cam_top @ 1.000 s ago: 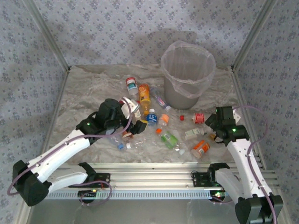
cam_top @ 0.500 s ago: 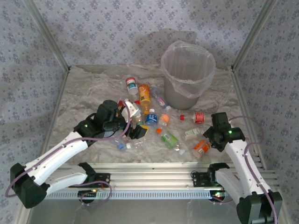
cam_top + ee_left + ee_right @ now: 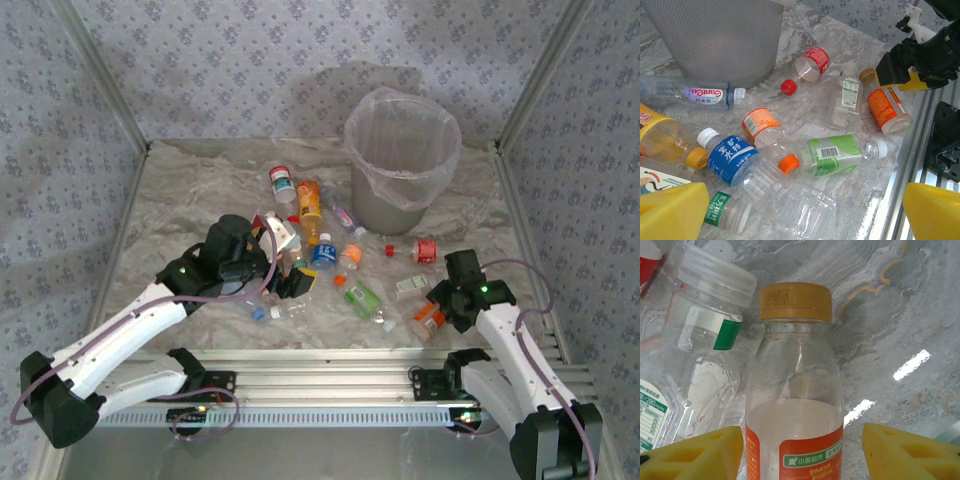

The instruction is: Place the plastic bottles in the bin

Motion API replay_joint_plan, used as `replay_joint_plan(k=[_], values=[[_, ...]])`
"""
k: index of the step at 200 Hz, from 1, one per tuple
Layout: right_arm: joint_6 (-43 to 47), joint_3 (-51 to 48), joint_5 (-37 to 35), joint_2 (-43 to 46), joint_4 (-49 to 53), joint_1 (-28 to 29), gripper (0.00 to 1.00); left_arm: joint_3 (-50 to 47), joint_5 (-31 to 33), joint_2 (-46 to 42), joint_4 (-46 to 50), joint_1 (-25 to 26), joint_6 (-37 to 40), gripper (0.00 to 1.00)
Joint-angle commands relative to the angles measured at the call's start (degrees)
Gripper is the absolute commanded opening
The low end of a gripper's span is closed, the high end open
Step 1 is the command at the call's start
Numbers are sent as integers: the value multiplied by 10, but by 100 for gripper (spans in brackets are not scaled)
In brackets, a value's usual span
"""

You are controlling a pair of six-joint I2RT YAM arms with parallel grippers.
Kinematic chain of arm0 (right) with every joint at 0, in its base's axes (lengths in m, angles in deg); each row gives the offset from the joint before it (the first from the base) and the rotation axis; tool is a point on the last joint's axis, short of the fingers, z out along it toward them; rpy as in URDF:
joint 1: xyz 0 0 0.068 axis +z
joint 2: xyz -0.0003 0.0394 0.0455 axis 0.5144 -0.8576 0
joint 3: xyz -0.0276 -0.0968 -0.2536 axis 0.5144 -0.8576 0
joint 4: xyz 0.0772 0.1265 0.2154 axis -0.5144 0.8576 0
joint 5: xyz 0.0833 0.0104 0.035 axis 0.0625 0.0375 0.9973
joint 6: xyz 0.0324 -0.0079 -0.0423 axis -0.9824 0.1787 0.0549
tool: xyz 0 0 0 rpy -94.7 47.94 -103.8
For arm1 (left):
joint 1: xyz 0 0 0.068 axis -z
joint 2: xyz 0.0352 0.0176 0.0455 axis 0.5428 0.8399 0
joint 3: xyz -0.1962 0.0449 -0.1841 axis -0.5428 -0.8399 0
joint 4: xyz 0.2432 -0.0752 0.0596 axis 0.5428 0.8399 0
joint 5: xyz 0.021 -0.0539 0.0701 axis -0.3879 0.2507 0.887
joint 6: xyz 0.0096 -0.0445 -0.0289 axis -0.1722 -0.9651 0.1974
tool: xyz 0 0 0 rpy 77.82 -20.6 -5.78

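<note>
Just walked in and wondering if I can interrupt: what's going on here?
Two arms are clearing plastic bottles off the table into the grey bin. The right gripper straddles an orange-labelled bottle with a tan cap, jaws open, a gap showing on one side, so no grip yet. The left gripper hangs wide open over the cluster mid-table. The bottles lie scattered in front of the bin.

"Ganten" on a clear bottle (image 3: 690,94)
</note>
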Motion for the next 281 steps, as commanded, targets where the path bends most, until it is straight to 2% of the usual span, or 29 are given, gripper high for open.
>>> replay_joint_plan(k=[1,177,217,281], values=[[-17,-13,7,4,-14,6,66,14,-14,-10,2,7,2,100],[-27,-73,19,-38,-118,8,70,21,-8,7,12,12,2,100],[-27,-67,12,-31,-93,7,60,22,-7,10,13,12,1,100],[-6,-8,-68,10,-6,-5,59,26,-8,16,13,13,0,100]])
